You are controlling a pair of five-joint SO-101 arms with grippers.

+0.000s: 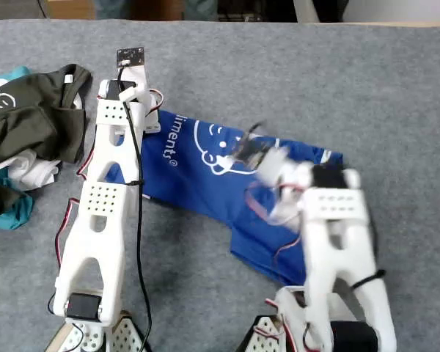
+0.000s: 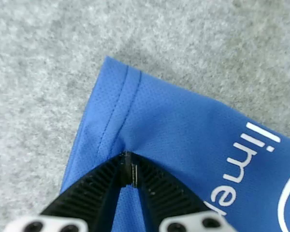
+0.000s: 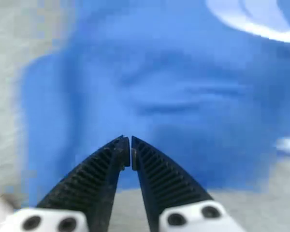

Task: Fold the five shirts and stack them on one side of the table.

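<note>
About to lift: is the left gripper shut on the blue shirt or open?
Shut on it. The left gripper pinches the blue shirt near its hemmed corner, tips together, fabric puckering there.

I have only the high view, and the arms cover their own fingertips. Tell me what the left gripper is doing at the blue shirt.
Observer: The left wrist view shows the left gripper shut on the blue shirt, with cloth puckering into its tips.
Operator: Say which part of the shirt it has.
Observer: It grips just inside a corner edged by a double-stitched hem, and the grey table lies beyond that corner.
Operator: Now report the right gripper.
Observer: The right gripper has its tips together over the blue shirt. I cannot tell whether it pinches any cloth.
</note>
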